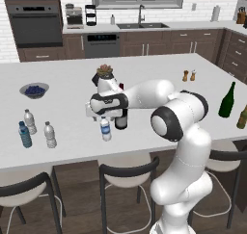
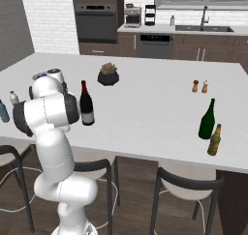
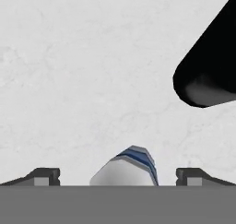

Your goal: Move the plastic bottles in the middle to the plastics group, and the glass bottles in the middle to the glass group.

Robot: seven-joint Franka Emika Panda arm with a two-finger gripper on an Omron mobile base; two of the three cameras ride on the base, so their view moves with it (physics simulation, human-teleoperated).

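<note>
I am looking at the blue-label water bottle [image 1: 105,130] standing upright on the white island counter [image 1: 62,86], near the front edge, right under the gripper [image 1: 103,117]. In the hand view its rounded clear shoulder with the blue band [image 3: 130,168] is sitting between the two dark fingertips [image 3: 44,176], which are standing wide apart on either side of it with counter showing in the gaps, so I am reading the fingers as released and not touching the plastic. Just beside it on the right, the dark wine bottle [image 2: 86,104] is standing upright, nearly black glass with a red foil neck and a pale label; its base is showing as a blunt black shape [image 3: 207,71] in the hand view.

Well to the left along the counter, three small bottles are grouped near each other: a blue-tinted bottle [image 1: 24,135], a clear bottle with a pale label [image 1: 30,122] and a plain greyish bottle [image 1: 49,135], all ribbed plastic, though at this size I cannot be sure of their caps. Far right, the green wine bottle [image 2: 207,119] and the amber glass bottle [image 2: 214,139] are standing just beside each other. Further back I am seeing a bowl of dark berries [image 1: 34,90], a potted succulent [image 2: 108,74] and two small shakers [image 2: 200,86].
</note>
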